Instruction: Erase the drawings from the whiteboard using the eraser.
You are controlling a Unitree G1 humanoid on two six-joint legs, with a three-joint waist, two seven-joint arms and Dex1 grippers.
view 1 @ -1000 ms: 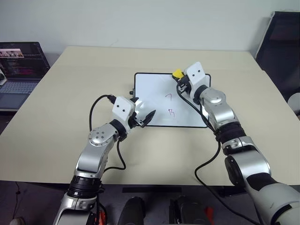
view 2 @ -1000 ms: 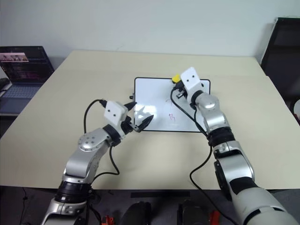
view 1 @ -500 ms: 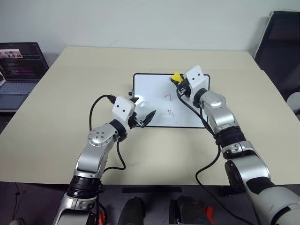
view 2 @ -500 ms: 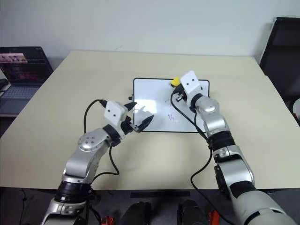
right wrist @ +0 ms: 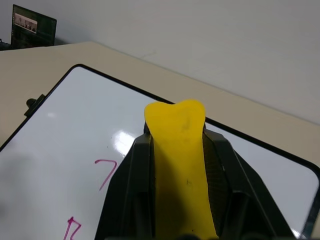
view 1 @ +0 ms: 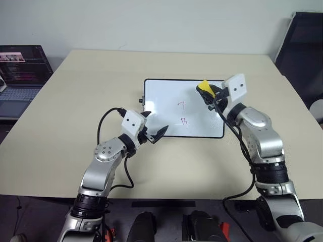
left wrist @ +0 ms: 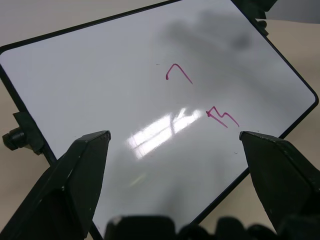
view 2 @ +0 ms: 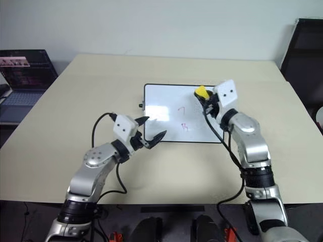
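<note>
Beige table (view 1: pixel 75 101) bears whiteboard (view 1: pixel 161 96) reading "7", "B"; right tool (view 1: pixel 209 95) grips eraser (view 1: pixel 204 86), left tool (view 1: pixel 153 124) spread.

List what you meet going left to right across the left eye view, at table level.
Laptop → left gripper, open over the near left corner of the whiteboard → the drawings → yellow eraser → right gripper, shut on it → dark panel.
</note>
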